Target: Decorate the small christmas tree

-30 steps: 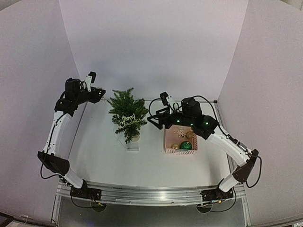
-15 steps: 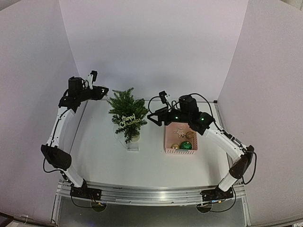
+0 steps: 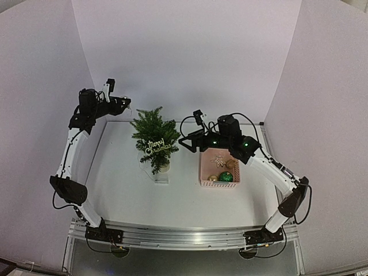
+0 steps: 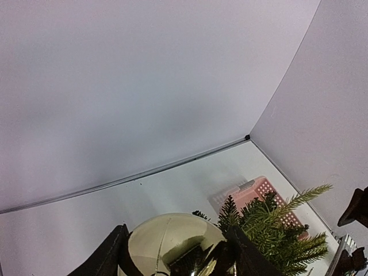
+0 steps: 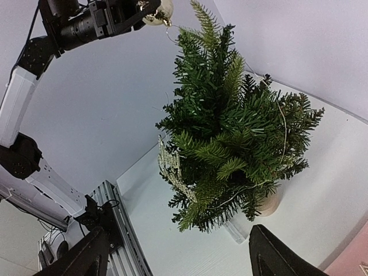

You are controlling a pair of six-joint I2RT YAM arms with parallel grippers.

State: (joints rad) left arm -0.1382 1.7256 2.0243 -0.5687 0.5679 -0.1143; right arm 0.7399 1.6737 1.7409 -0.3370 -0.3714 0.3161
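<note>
The small christmas tree (image 3: pixel 154 137) stands on the table left of centre, with a glittery "Merry Christmas" sign (image 3: pixel 158 145) hanging on its front. My left gripper (image 3: pixel 124 103) hovers up behind the tree's left side, shut on a shiny gold bauble (image 4: pixel 172 244) that fills the space between its black fingers (image 4: pixel 248 253). The right wrist view shows that bauble (image 5: pixel 158 10) just left of the treetop (image 5: pixel 204 23). To the right of the tree (image 5: pixel 236 132), my right gripper (image 3: pixel 185 141) stands open and empty, facing the branches.
A pink basket (image 3: pixel 202 172) sits right of the tree, under the right arm, holding a green bauble (image 3: pixel 225 176), gold baubles (image 3: pixel 230 164) and a pale star ornament (image 3: pixel 218 160). The tree's pale pot (image 3: pixel 164 168) rests on a clear plate (image 3: pixel 155 176). White walls enclose the table.
My left gripper has lifted and swung back with the gold bauble, now higher beside the treetop. The right arm rose slightly, its gripper still open by the tree.
</note>
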